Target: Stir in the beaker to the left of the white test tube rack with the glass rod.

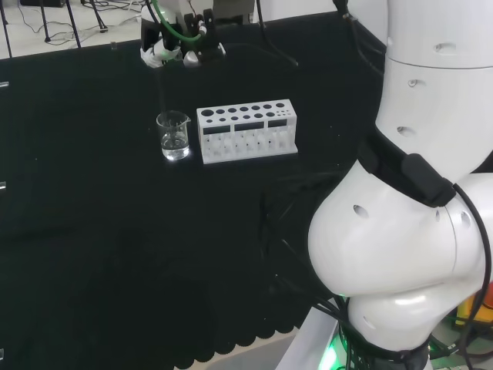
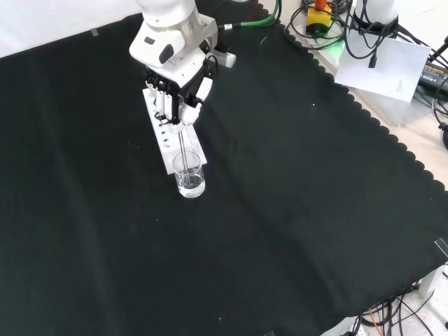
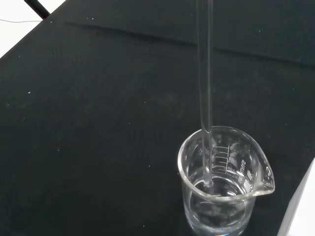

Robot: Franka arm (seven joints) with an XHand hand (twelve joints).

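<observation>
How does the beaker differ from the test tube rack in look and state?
The beaker is clear and round; the rack is white, opaque and long. The beaker holds clear liquid, with the glass rod held by the hand dipping into it; the rack's holes look empty. The beaker is smaller than the rack. Both stand upright on the black cloth.

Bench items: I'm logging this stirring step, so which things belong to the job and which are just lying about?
In the job:
hand
glass rod, lower end inside the beaker
beaker with clear liquid
white test tube rack, the landmark

Lying about:
paper sheet
cables
</observation>
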